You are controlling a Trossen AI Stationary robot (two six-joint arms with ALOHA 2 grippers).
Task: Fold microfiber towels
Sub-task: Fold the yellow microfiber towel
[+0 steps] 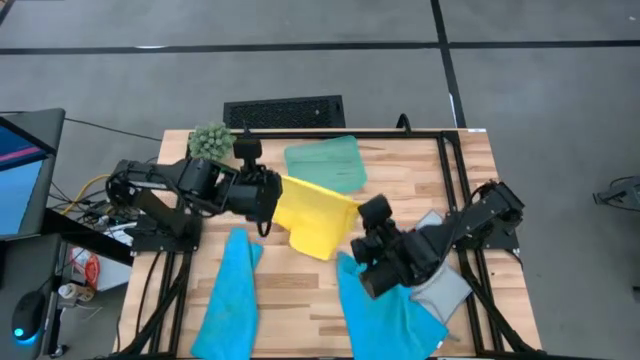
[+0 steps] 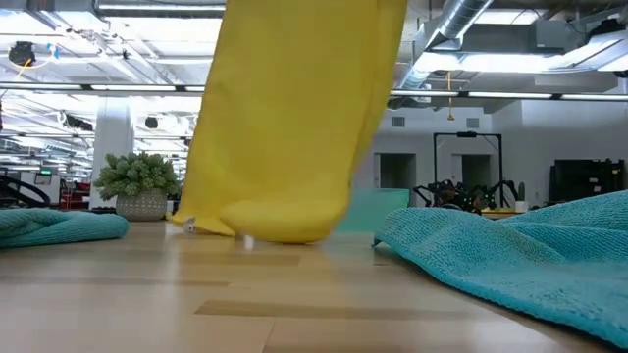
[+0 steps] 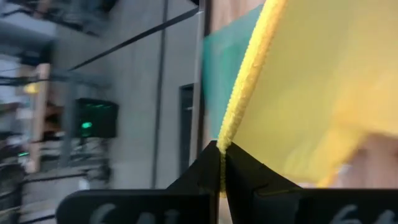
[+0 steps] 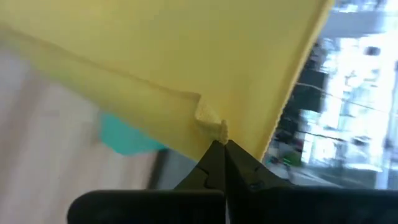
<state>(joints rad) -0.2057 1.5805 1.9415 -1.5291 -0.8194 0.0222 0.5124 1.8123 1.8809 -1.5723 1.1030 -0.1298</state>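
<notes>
The yellow microfiber towel (image 1: 315,215) hangs in mid-table between my two grippers, and its lower fold (image 2: 275,227) touches the wood. My left gripper (image 1: 270,205) is shut on the towel's left side. My right gripper (image 1: 362,218) is shut on its right side. One blue towel (image 1: 228,300) lies crumpled at the near left. A second blue towel (image 1: 385,315) lies at the near right. A light grey towel (image 1: 447,285) rests under the right arm. My left gripper (image 3: 221,155) pinches the yellow towel's hemmed edge (image 3: 229,134) between its two fingers, slanting down from the table's left. The edge runs straight away from the fingertips. The cloth hangs below. My right gripper (image 4: 219,149) pinches a bunched corner of the yellow towel (image 4: 214,127) between its two fingers, slanting down from the table's right. The cloth spreads away from the fingertips toward the other gripper. It sags, and its lower part lies on the table.
A translucent teal tray (image 1: 325,165) lies flat at the far middle, just behind the yellow towel. A fuzzy green plant ball (image 1: 210,140) stands at the far left corner. Bare wood (image 1: 295,300) shows between the two blue towels at the near edge.
</notes>
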